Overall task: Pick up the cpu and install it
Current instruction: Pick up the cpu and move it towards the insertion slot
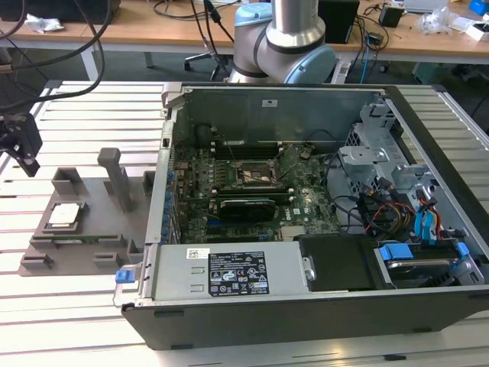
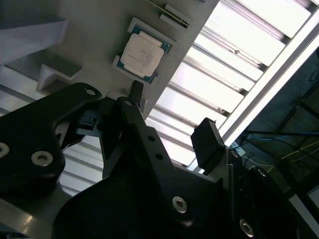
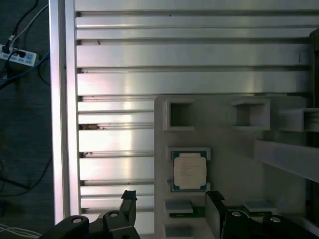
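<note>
The black end effector (image 3: 170,196), fingers (image 3: 128,199) apart and empty, hovers with the small square silvery-lidded cpu (image 3: 189,170) just ahead of its fingertips; I judge it should centre squarely, so both fingers meet opposite edges.

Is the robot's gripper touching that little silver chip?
Apart. In the exterior view the gripper hangs up and toward that view's left of the cpu, with pale slatted table top showing between them.

The cpu (image 1: 64,215) lies uncovered; fixture posts (image 1: 118,177) stand near.
</note>
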`<state>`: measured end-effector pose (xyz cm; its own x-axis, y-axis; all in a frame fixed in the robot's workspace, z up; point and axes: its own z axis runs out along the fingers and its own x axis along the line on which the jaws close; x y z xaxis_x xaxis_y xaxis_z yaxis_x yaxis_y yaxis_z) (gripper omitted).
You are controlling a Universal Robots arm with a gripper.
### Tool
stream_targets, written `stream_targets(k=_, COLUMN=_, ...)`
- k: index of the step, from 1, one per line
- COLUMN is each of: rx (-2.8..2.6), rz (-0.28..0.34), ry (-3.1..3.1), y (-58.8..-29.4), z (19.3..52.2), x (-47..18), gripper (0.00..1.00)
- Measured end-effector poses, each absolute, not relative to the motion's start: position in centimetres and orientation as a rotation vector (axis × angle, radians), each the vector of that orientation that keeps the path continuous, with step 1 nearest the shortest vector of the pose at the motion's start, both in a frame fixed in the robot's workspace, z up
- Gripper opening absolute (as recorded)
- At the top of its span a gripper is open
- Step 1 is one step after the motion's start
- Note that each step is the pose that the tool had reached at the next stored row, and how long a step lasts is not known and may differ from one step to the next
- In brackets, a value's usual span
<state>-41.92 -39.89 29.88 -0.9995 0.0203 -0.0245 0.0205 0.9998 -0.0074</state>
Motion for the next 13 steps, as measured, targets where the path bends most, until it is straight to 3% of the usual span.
stream_targets(k=13, rx=0.032, rz=-0.012, ry=3.117, y=-39.89, z=29.23, x=-41.92, gripper=0.66)
